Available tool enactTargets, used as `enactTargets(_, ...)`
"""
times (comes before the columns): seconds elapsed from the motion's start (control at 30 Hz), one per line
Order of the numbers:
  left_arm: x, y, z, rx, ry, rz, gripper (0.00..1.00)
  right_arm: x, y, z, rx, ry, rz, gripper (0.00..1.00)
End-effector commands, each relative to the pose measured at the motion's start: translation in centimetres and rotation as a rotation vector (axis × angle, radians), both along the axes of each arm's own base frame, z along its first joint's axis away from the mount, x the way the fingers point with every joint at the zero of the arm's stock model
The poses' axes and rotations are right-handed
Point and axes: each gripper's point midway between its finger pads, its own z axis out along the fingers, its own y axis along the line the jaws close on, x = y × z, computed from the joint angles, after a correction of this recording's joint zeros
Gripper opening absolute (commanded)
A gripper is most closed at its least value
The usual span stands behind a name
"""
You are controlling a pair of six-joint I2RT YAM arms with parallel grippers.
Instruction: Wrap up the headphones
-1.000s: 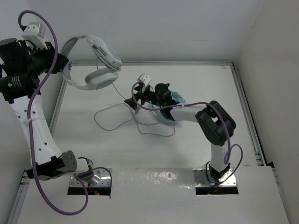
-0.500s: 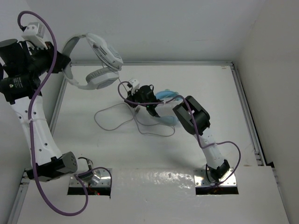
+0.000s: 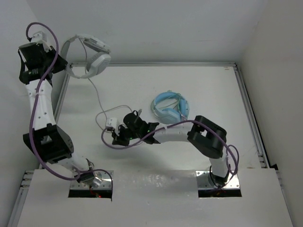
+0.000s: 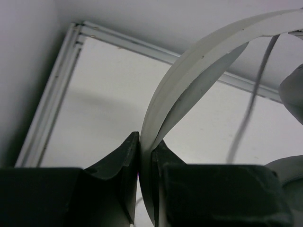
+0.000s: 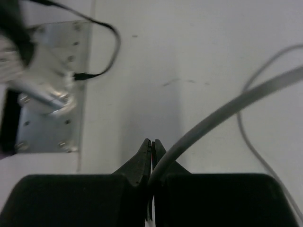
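Observation:
My left gripper [image 3: 61, 64] is raised at the far left and shut on the curved headband [image 4: 199, 61] of the white headphones [image 3: 92, 59], which hang in the air above the table's back left corner. Their thin grey cable [image 3: 96, 92] drops from the ear cups to loose loops on the table. My right gripper [image 3: 117, 137] is low at the front left of the table and shut on the cable [image 5: 222, 113], which runs out of its jaws to the upper right. In the left wrist view the headband is pinched between the fingers [image 4: 124, 161].
The light blue headphones [image 3: 170, 108] lie flat near the middle of the table. A metal rail [image 3: 60, 101] borders the table's left side and another the back [image 3: 165, 63]. The left arm's base plate [image 5: 47, 125] shows in the right wrist view.
My right gripper has swung from beside the light blue headphones to the front left and shut on the cable. My left arm has carried the white headphones further left and back.

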Motion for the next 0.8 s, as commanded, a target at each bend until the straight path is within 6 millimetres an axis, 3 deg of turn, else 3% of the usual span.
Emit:
enactTargets(0.0, 2.8, 1.4, 3.3, 0.137, -0.140, 0.122, 0.00, -3.3, -0.6, 4.1, -0.029, -0.108, 0.171, 0.00)
enactTargets(0.07, 3.1, 3.0, 1.7, 0.293, -0.088, 0.214, 0.00, -3.8, -0.8, 6.1, -0.013, -0.134, 0.173, 0.00)
enactTargets(0.1, 3.8, 2.1, 0.5, 0.362, -0.077, 0.208, 0.00, -3.9, -1.2, 8.7, 0.024, -0.146, 0.157, 0.00)
enactTargets(0.13, 3.7, 2.3, -0.1, 0.473, -0.052, 0.209, 0.00, -3.5, -1.5, 10.0, 0.038, -0.169, 0.131, 0.00)
enactTargets(0.17, 3.7, 2.1, -1.2, 0.541, -0.039, 0.240, 0.00, -2.5, -2.2, 12.8, 0.063, -0.236, 0.073, 0.00)
enactTargets(0.27, 3.3, 1.2, -2.1, 0.705, -0.008, 0.185, 0.00, -0.4, -3.5, 17.3, 0.097, -0.369, -0.027, 0.00)
enactTargets(0.3, 3.1, -0.1, -3.8, 0.740, 0.023, 0.131, 0.00, 1.2, -4.6, 20.3, 0.117, -0.442, -0.121, 0.00)
enactTargets(0.37, 2.2, -1.5, -4.1, 0.842, 0.032, 0.037, 0.00, 3.8, -6.1, 23.4, 0.130, -0.539, -0.242, 0.00)
enactTargets(0.4, 1.6, -3.0, -5.7, 0.875, 0.058, -0.030, 0.00, 6.2, -7.4, 25.7, 0.135, -0.621, -0.360, 0.00)
enactTargets(0.5, -0.6, -6.0, -6.2, 0.973, 0.047, -0.212, 0.00, 11.9, -11.2, 30.3, 0.160, -0.692, -0.583, 0.00)
enactTargets(0.53, -1.1, -7.2, -6.0, 0.964, 0.024, -0.278, 0.00, 13.8, -11.8, 30.2, 0.144, -0.693, -0.634, 0.00)
enactTargets(0.57, -2.7, -8.0, -7.4, 0.941, 0.095, -0.361, 0.00, 16.6, -13.9, 30.8, 0.145, -0.686, -0.729, 0.00)
enactTargets(0.6, -3.0, -8.5, -6.0, 0.933, 0.087, -0.394, 0.00, 18.2, -14.8, 32.5, 0.173, -0.690, -0.789, 0.00)
enactTargets(0.63, -3.5, -9.6, -6.2, 0.911, 0.082, -0.463, 0.00, 21.2, -16.2, 31.5, 0.139, -0.680, -0.866, 0.00)
enactTargets(0.67, -4.9, -10.4, -6.3, 0.885, 0.106, -0.527, 0.00, 22.5, -16.6, 33.2, 0.187, -0.670, -0.914, 0.00)
enactTargets(0.73, -6.2, -12.2, -6.4, 0.834, 0.108, -0.623, 0.00, 24.9, -16.9, 33.3, 0.196, -0.659, -0.962, 0.00)
enactTargets(0.77, -7.4, -13.2, -6.4, 0.814, 0.127, -0.668, 0.00, 27.0, -16.8, 33.4, 0.213, -0.646, -0.997, 0.00)
